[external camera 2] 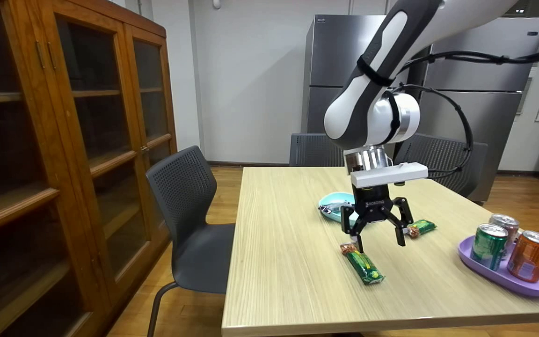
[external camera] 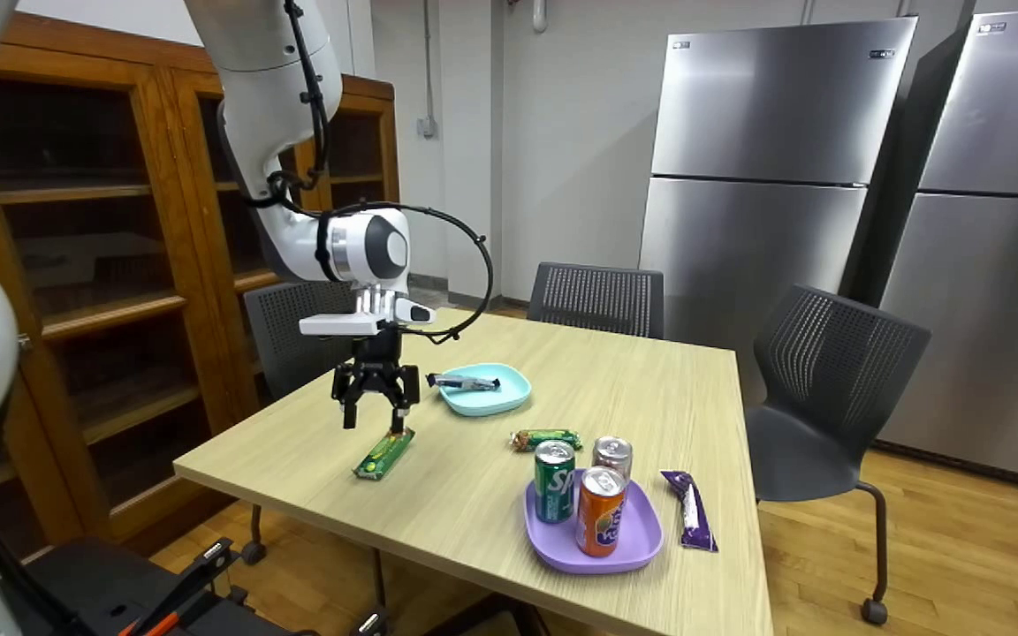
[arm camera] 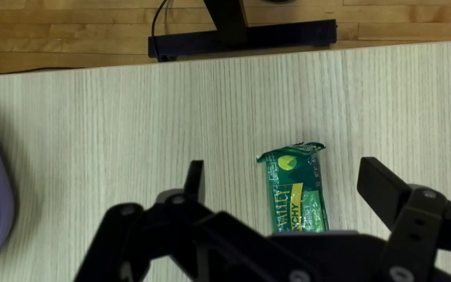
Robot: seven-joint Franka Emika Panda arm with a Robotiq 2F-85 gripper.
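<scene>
Clearly, the edge of the table runs across at twelve o'clock in the wrist view, with a strip of tabletop between it and the green snack bar; a purple tray sits at nine o'clock from the bar, well apart. In an exterior view, counting from the gripper, the table's closest corner lies between eight and nine, a pale blue plate between two and three, a second green bar at three and the tray, bearing cans, at four. The arm slopes in from about eleven there and bends at the wrist, so the gripper points down toward six. Its fingers are spread wide and grasp nothing. The green snack bar lies flat on the table beneath them, stretching from twelve toward six in the wrist view (the gripper's body hides its lower end), between the fingertips but nearer the one at three o'clock; in both exterior views one fingertip overlaps its end, but does not touch it.
</scene>
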